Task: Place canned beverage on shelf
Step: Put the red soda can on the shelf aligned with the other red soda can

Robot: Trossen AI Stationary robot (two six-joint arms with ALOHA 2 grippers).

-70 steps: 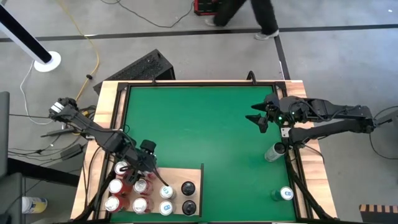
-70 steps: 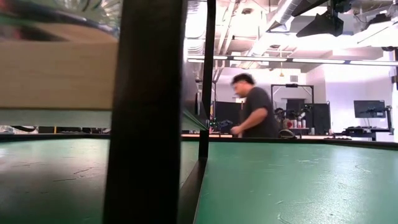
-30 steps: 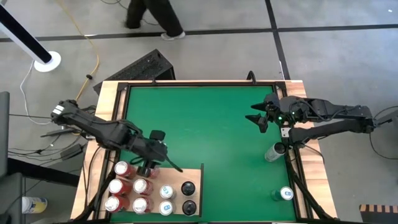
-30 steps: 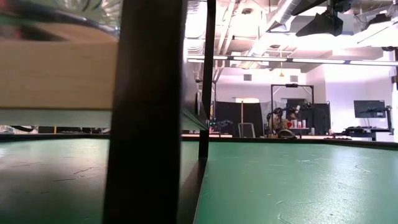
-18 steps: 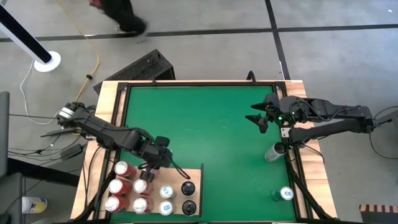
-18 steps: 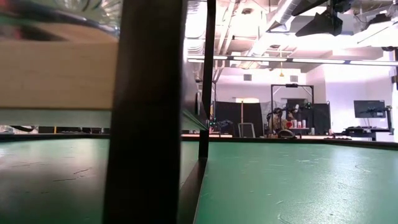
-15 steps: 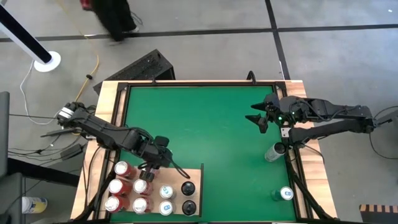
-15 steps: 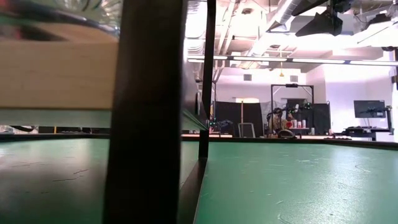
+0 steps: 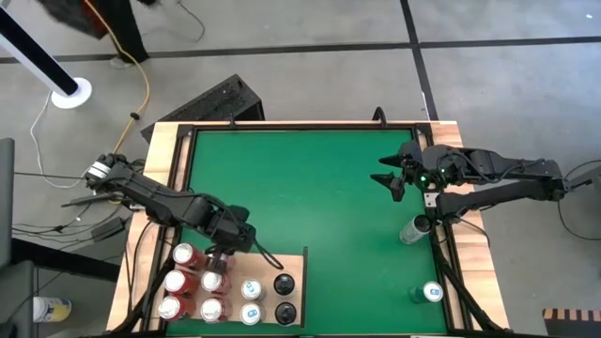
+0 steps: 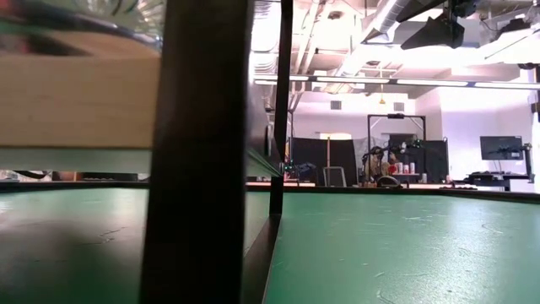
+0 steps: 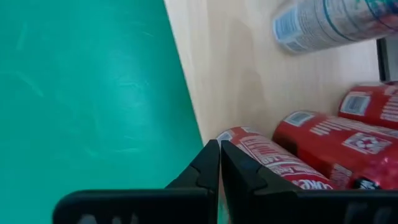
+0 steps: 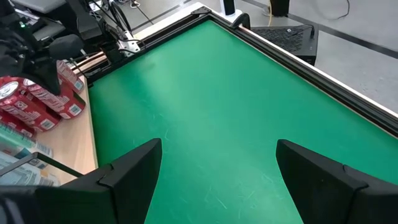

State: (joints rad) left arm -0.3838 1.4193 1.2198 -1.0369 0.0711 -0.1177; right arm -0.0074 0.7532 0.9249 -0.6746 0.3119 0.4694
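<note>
From above you see the green tabletop (image 9: 310,188), the shelf (image 9: 268,268) at its near-left corner carrying cans; your left gripper (image 9: 223,252) hangs over a red can (image 11: 273,163), its fingers (image 11: 208,167) pressed together, empty, per its wrist view; right gripper (image 9: 391,178) wide open, empty

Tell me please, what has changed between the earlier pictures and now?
The left gripper moved slightly sideways over a red can on the shelf and shut empty. The right gripper, open, and the cans stayed in place.
</note>
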